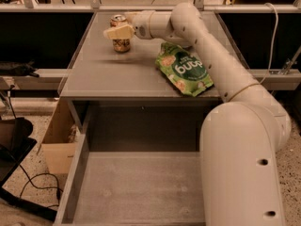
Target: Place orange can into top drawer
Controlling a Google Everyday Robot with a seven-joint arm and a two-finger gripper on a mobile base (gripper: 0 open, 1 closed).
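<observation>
The orange can [121, 42] stands upright near the back left of the grey table [108, 76]. My gripper [116, 31] reaches in from the right at the can's height, and its cream tip crosses in front of the can's upper half. The can's base is still on the tabletop. The top drawer [141, 187] is pulled out wide below the table's front edge, and its flat grey bottom holds nothing. My arm runs from the lower right up over the table to the can.
A green snack bag [183, 69] lies on the right half of the table, under my arm. A cardboard box [55, 142] stands on the floor to the left of the drawer. Dark cables [28, 187] lie on the floor at the lower left.
</observation>
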